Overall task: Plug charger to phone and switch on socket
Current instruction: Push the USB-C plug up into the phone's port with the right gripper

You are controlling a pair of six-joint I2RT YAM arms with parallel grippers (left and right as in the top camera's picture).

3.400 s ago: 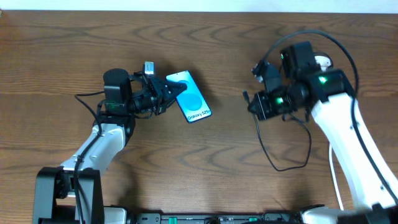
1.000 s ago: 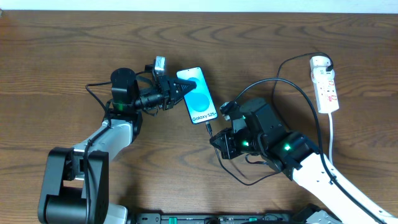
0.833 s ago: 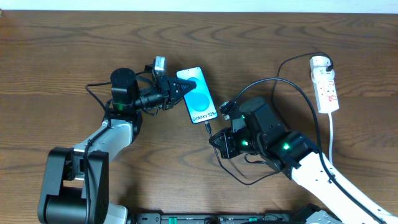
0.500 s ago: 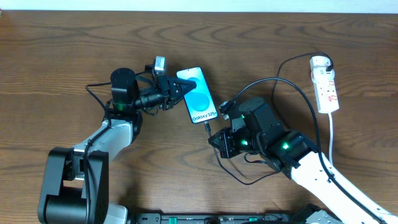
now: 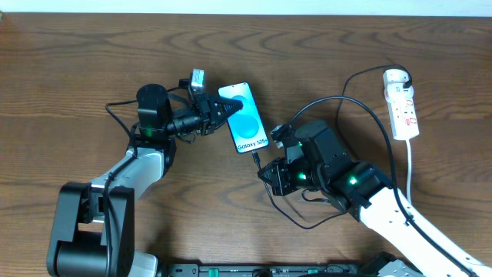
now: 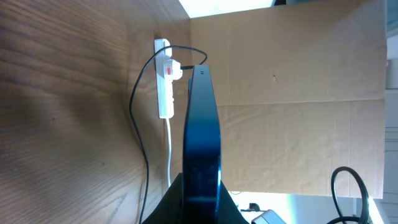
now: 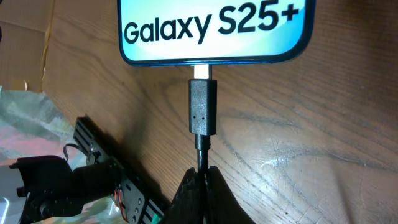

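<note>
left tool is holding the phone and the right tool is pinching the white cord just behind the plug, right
One thing is off: the right tool is pinching the thin black charger cable just behind the plug, not a white one. The right wrist view shows it. The left tool is holding the phone, as you say.

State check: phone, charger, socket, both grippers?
phone: screen lit, face up.
charger: plug at the phone's bottom port, metal tip partly showing.
socket: charger plugged in; switch position unreadable.
left gripper: jaws shut on phone.
right gripper: jaws shut on charger behind plug.
</note>
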